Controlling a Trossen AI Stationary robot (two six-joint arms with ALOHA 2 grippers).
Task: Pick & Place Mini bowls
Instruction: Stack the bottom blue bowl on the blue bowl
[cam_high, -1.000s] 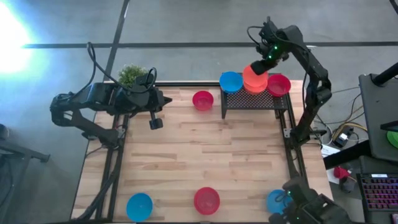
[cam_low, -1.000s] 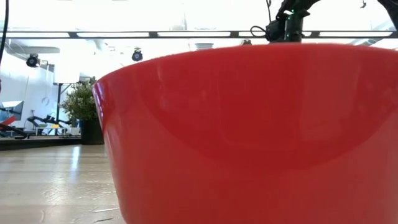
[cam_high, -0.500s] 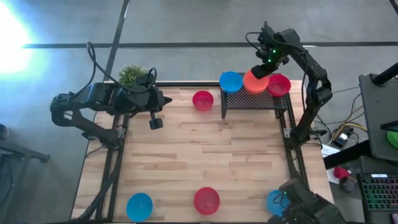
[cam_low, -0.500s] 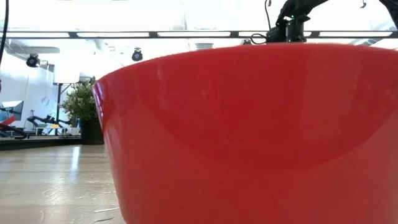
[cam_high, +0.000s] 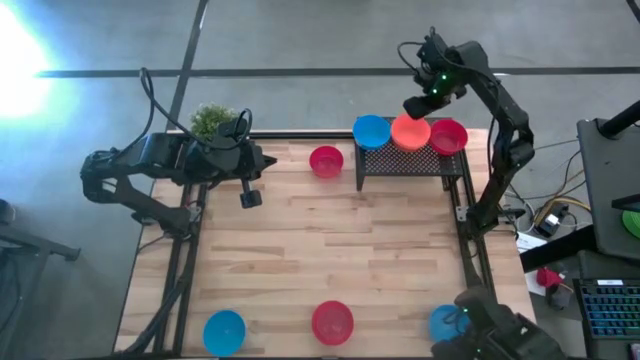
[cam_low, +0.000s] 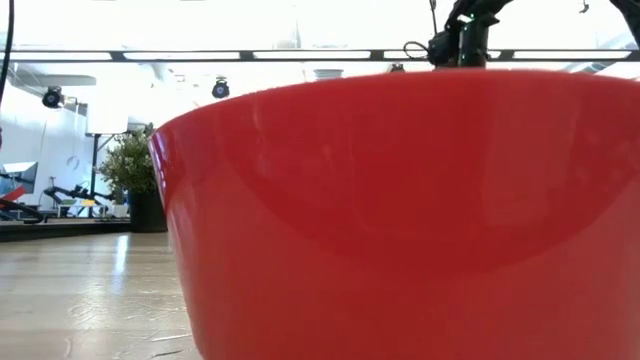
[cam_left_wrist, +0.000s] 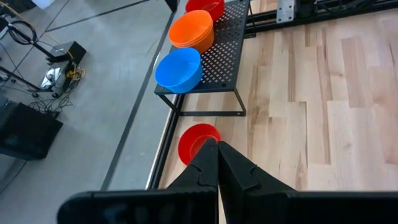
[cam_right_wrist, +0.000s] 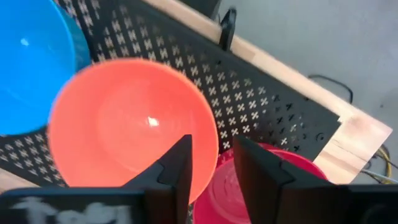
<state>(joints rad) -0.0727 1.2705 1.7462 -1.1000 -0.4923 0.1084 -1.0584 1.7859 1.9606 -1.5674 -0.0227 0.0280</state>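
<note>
An orange mini bowl (cam_high: 410, 131) (cam_right_wrist: 130, 124) sits on the black perforated rack (cam_high: 400, 160) at the table's far right. It lies between a blue mini bowl (cam_high: 371, 131) and a red mini bowl (cam_high: 448, 136). In the left wrist view the orange bowl (cam_left_wrist: 191, 31) seems to rest in another orange one. My right gripper (cam_high: 418, 105) (cam_right_wrist: 212, 140) hangs open just above the orange bowl's rim, pointing down, touching nothing. My left gripper (cam_high: 249, 198) (cam_left_wrist: 211, 144) waits shut over the table's far left.
A red bowl (cam_high: 326, 160) stands on the table beside the rack. Along the near edge stand a blue bowl (cam_high: 224, 331), a red bowl (cam_high: 332, 322) that fills the low view (cam_low: 400, 220), and a blue bowl (cam_high: 447, 322). A potted plant (cam_high: 212, 120) is at the far left.
My right gripper has let go of the orange bowl. A second ago the bowl was held raised and tilted over the rack; it now lies level on the rack between the blue and red bowls. The gripper itself has stayed nearly where it was.
</note>
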